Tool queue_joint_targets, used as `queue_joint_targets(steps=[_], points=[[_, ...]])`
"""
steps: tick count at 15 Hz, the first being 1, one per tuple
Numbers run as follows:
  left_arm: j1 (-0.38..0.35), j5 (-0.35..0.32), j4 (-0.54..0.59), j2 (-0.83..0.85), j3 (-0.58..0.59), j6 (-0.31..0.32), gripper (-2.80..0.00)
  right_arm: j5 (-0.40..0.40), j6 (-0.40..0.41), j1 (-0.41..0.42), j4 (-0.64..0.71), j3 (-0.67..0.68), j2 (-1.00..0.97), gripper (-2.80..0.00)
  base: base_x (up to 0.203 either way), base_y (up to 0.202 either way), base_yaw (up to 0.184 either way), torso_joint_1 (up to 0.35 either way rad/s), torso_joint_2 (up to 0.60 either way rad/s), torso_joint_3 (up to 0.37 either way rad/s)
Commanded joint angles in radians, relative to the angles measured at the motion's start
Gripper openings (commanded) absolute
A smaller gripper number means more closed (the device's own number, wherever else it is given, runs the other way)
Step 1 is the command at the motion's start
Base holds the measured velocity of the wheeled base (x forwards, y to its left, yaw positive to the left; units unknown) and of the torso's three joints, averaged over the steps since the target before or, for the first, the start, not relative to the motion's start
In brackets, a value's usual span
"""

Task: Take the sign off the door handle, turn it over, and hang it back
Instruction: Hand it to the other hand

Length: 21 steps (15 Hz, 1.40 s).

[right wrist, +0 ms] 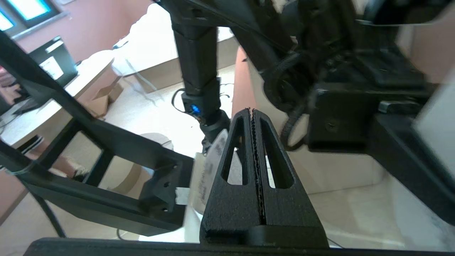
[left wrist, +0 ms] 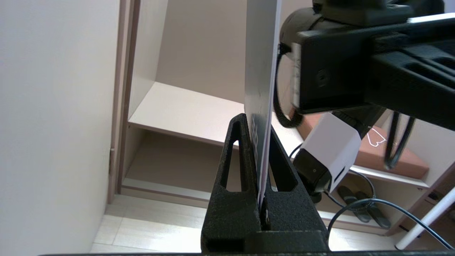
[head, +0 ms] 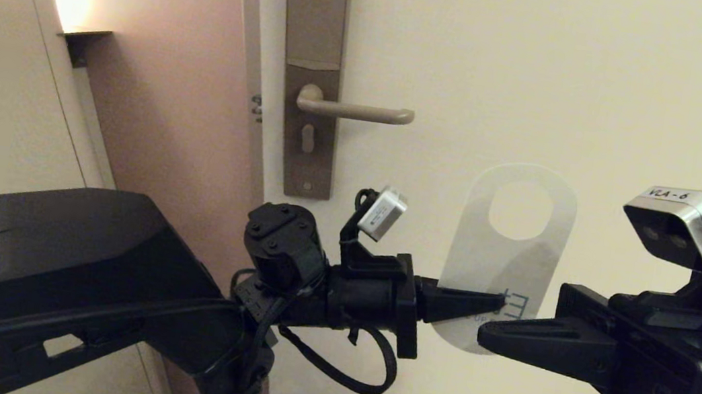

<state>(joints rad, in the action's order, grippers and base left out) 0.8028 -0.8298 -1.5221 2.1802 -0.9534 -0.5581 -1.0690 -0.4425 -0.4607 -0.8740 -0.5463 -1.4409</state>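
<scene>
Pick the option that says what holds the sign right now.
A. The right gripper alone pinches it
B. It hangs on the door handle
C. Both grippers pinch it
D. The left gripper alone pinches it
D: the left gripper is shut on the sign, while the right gripper is shut on nothing and the door handle is bare.

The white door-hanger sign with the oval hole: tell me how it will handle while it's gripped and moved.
The flat white door-hanger sign probably stays fairly stiff: pinched only at its lower end by the left gripper, it stands upright without drooping. It looks thin and light, seen edge-on from the left wrist. Its smooth face may slip in a light pinch.
</scene>
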Motion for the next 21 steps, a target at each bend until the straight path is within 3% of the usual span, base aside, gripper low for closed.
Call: queue_joint_targets(steps=[1,6,7,8,13,18,21], points=[[-0.008,-0.005,-0.048,-0.012,0.009,-0.002,-2.8,-0.006,-0.001,0.026,-0.005,0.007,0.0,-2.8,0.0,0.0,0.0,0.0,0.0,0.0],[-0.022,-0.006,-0.048,-0.042,0.048,0.004,-2.8,-0.006,-0.001,0.091,-0.005,0.011,-0.003,-2.8,0.0,0.0,0.0,0.0,0.0,0.0],[-0.022,-0.006,-0.048,-0.043,0.05,0.004,-2.8,-0.006,0.001,0.091,-0.005,0.014,-0.003,-2.67,0.0,0.0,0.0,0.0,0.0,0.0],[-0.022,-0.006,-0.048,-0.044,0.051,0.004,-2.8,-0.006,0.001,0.091,-0.005,0.019,-0.002,0.0,0.0,0.0,0.0,0.0,0.0,0.0],[-0.035,-0.008,-0.048,-0.07,0.094,0.013,-2.8,-0.005,0.008,0.091,-0.005,0.028,0.0,0.0,0.0,0.0,0.0,0.0,0.0,0.0],[-0.072,-0.015,-0.048,-0.139,0.173,0.023,-2.8,0.0,0.073,0.093,-0.005,0.032,-0.033,0.0,0.0,0.0,0.0,0.0,0.0,0.0],[-0.097,-0.055,-0.048,-0.174,0.217,0.024,-2.8,0.014,0.1,0.093,-0.005,0.031,-0.056,0.0,0.0,0.0,0.0,0.0,0.0,0.0]])
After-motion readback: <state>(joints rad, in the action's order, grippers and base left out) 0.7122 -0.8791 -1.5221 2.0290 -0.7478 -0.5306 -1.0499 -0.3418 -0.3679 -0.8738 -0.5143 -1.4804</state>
